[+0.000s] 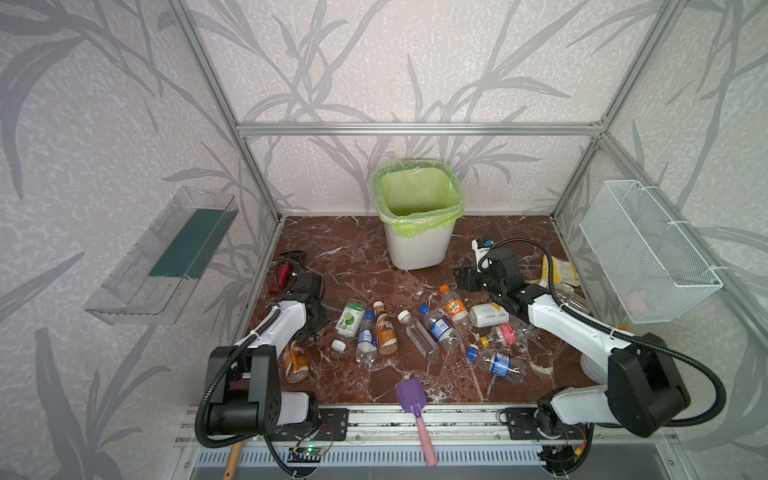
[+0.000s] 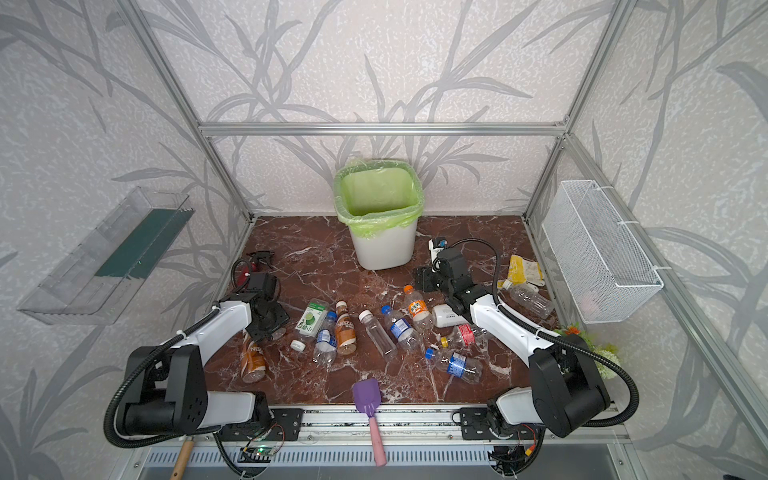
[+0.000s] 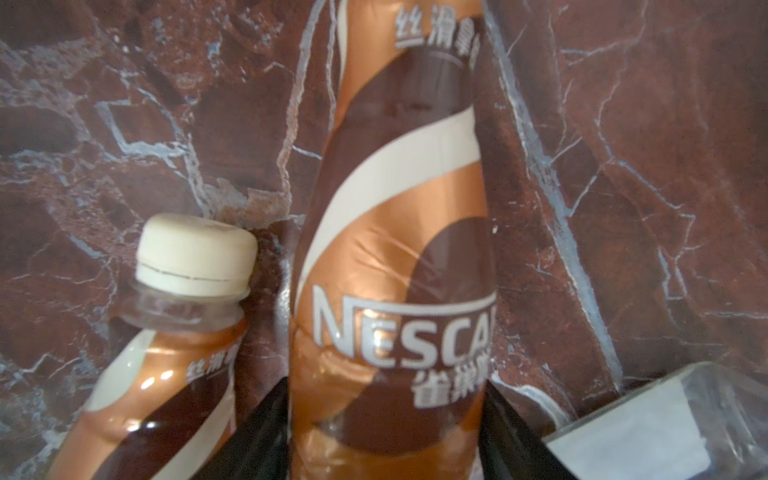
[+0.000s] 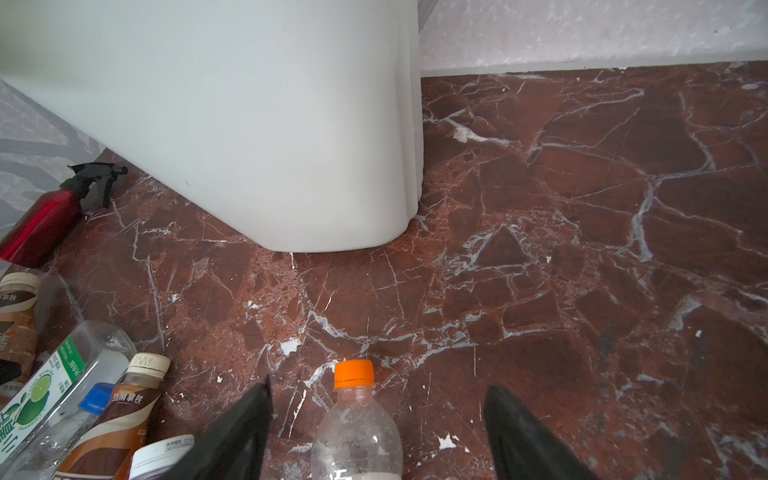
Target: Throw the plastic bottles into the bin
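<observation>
Brown marble strip (image 1: 365, 282) between bin (image 1: 417, 249) and bottles (image 1: 432, 328)

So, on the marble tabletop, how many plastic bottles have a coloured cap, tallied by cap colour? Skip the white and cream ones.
Blue-capped clear plastic bottles: 3
Orange-capped clear plastic bottle: 1
Yellow-capped clear plastic bottle with a red label: 1
Total: 5
</observation>
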### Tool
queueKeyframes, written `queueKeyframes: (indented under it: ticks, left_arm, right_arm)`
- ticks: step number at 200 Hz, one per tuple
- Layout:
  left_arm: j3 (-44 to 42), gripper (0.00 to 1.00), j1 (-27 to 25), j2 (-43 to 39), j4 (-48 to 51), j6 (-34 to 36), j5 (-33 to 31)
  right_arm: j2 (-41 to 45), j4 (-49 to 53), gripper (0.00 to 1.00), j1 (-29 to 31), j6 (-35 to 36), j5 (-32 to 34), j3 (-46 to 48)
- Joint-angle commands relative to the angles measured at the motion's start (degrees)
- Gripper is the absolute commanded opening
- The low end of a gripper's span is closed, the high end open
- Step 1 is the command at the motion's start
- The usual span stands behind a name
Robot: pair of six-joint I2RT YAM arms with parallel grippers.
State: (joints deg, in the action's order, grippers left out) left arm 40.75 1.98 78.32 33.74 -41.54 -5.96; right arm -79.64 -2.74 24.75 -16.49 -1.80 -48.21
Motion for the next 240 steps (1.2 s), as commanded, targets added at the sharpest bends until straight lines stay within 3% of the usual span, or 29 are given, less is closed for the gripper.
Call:
queueKeyframes:
  ticks: [1, 40, 120, 146, 207, 240]
  left_arm:
    - [-0.92, 0.66, 0.69, 1.72, -1.16, 0.06, -1.52]
    - [-0.69, 0.68, 0.89, 3.38, -2.86, -0.03, -2.17]
    - [-0.03, 0.52, 1.05, 2.56, -3.41, 0.84, -2.22]
    - [0.19, 0.51, 1.02, 0.47, -3.06, 1.07, -2.30]
    - [1.52, 0.51, 0.85, -13.63, -6.99, 7.23, 0.24]
    - [1.69, 0.51, 0.57, -24.22, -12.77, 14.56, 7.55]
  right_arm:
    - [-0.85, 0.27, 0.81, -0.01, -0.30, -0.48, -0.02]
    - [-1.27, 0.46, 0.81, -0.01, -0.38, -0.57, -0.22]
    - [-1.74, 0.64, 0.81, 0.03, -0.72, -0.39, -0.22]
    - [-2.32, 0.64, 0.81, 0.03, -0.91, -0.75, -0.48]
    - [-2.80, 0.89, 0.81, -0.05, 0.40, 2.94, 1.07]
    - [-3.22, 0.44, 0.81, -0.12, 0.32, 4.51, 2.22]
